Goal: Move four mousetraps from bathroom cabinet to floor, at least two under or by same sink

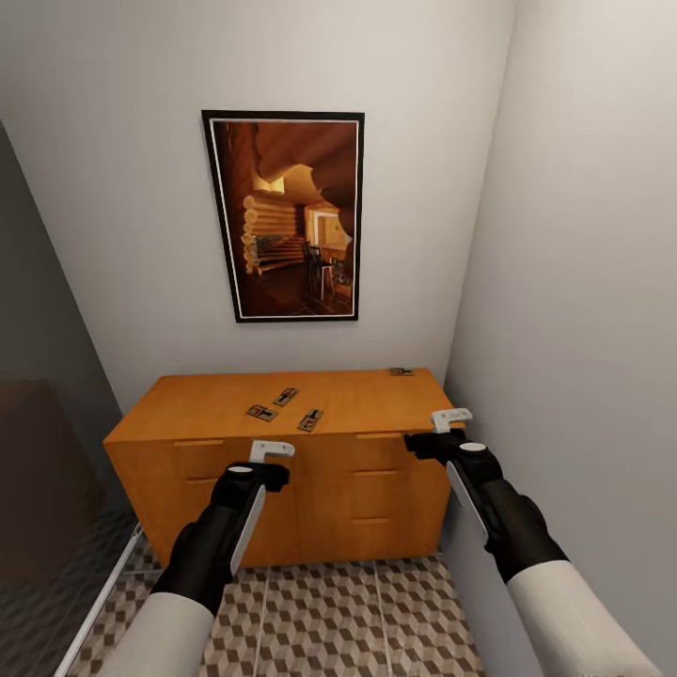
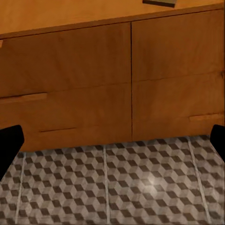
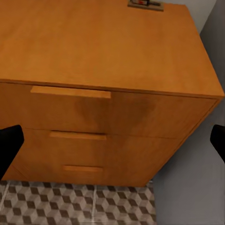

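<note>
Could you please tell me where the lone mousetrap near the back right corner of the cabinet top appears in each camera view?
Head view: the lone mousetrap lies at the cabinet top's back right corner, apart from the three others.
Right wrist view: it sits at the picture's upper edge, partly cut off.
Left wrist view: I cannot tell that it is there; a dark object at the upper edge looks like another trap.
Shared landmark: the cabinet.

the cabinet (image 1: 357,489) looks like smooth orange-brown wood with a soft satin sheen. the mousetraps (image 1: 285,409) on top look like little wood boards with dark metal bits. the bathroom floor (image 1: 329,621) is tile, slightly glossy, pale grout. walls (image 1: 113,188) are matt.
</note>
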Robot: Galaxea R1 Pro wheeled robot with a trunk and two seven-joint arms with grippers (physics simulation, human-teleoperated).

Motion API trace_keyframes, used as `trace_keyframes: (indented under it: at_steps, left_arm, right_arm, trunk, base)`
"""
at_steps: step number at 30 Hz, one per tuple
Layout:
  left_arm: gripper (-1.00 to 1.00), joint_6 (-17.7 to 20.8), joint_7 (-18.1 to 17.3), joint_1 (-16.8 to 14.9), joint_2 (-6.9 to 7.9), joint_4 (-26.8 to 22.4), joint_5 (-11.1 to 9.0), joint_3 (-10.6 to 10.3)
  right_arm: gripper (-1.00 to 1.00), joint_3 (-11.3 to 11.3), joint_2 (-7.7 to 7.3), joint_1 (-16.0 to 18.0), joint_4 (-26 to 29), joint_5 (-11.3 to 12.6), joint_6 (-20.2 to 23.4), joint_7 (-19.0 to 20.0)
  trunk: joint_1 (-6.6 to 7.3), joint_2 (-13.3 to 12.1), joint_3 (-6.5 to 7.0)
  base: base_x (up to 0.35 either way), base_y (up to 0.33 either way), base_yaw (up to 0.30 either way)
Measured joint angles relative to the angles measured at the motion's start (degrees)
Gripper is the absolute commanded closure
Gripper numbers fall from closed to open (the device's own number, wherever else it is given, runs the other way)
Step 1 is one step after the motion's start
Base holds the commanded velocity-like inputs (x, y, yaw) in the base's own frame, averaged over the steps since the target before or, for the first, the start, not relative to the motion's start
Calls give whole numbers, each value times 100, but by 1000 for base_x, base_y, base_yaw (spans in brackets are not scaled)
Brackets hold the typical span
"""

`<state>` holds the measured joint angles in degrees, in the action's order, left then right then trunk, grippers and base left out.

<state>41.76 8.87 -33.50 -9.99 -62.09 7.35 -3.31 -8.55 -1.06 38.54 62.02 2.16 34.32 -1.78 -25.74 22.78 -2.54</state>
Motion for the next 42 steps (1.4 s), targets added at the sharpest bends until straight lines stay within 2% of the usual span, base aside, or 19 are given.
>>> trace_keyframes:
  at_steps: [2,4,5,11,16,20,24,26,30,42]
  left_arm:
    - [-100,-17,8,-6,0,20,-176,-8]
    - [-100,-26,3,-8,0,18,-245,-20]
    - [-100,-54,-28,-10,0,-34,-336,-72]
    - [-100,-94,-39,1,0,-429,-384,-81]
    - [-100,-91,-43,17,0,-623,-405,-68]
    - [-100,-83,-65,22,0,-687,-636,-51]
    - [-100,-72,-89,23,0,-723,-1045,-67]
    - [-100,-58,-96,24,0,-722,-1134,-75]
    - [-100,-28,-102,24,0,-712,-1193,-83]
    - [-100,-2,-101,24,0,-677,-1196,-93]
  right_arm:
    - [-100,-17,-1,15,-29,-2,1,1]
    - [-100,-40,-1,19,-43,-3,1,2]
    - [-100,-213,-1,24,-62,1,1,3]
    - [-100,-417,-2,25,-69,-5,-2,3]
    - [-100,-437,-2,27,-67,6,-11,12]
    - [-100,-435,-2,26,-66,31,-14,65]
    - [-100,-435,-2,25,-66,142,-12,248]
    - [-100,-435,-2,27,-64,178,-8,327]
    - [-100,-434,-3,27,-59,202,-5,381]
    - [-100,-429,-32,26,-48,206,-4,365]
  trunk:
    - [0,0,0]
    - [0,0,0]
    - [0,0,0]
    - [0,1,0]
    - [0,0,0]
    - [0,0,0]
    - [0,0,0]
    - [0,0,0]
    - [2,1,0]
    - [1,0,0]
  base:
    - [0,0,0]
    - [0,0,0]
    - [0,0,0]
    - [0,0,0]
    - [0,0,0]
    - [0,0,0]
    - [0,0,0]
    - [15,0,0]
    - [146,-25,0]
    - [241,-75,0]
